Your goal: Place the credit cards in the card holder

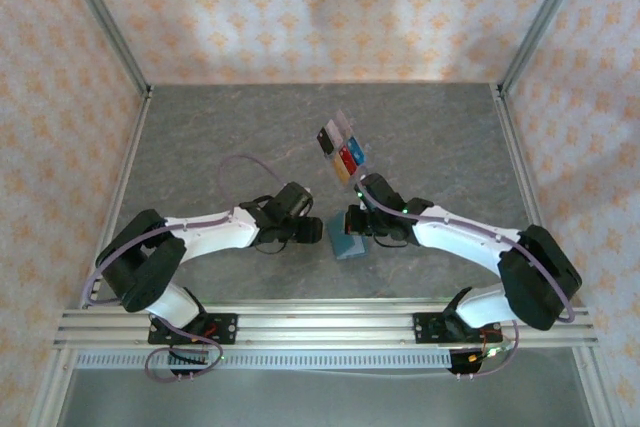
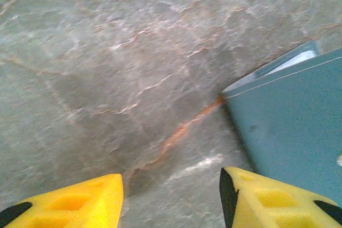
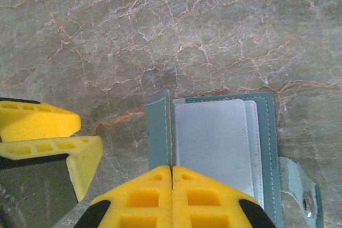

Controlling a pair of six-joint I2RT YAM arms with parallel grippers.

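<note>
**Inspector:** Your right jaws are shut, apparently pinching the raised cover of the card holder (image 3: 214,142) at its free edge. Your left jaws stand apart, empty, just beside it.

**Operator:** And the credit cards (image 1: 342,155)?

**Inspector:** In the clear tray (image 1: 346,120), further out on the tabletop (image 1: 220,127). Hold that cover back, take one card by its edge, and slide it flat into the pale pocket.

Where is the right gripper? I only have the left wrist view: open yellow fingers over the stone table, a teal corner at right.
Observer: The right gripper is shut, fingertips at the cover edge of the teal card holder, which lies open.
Operator: Any cards inside?
Observer: Its pale inner pocket looks bare.
Operator: Where are they?
Observer: The credit cards sit together farther back on the table, apart from the holder.
</note>
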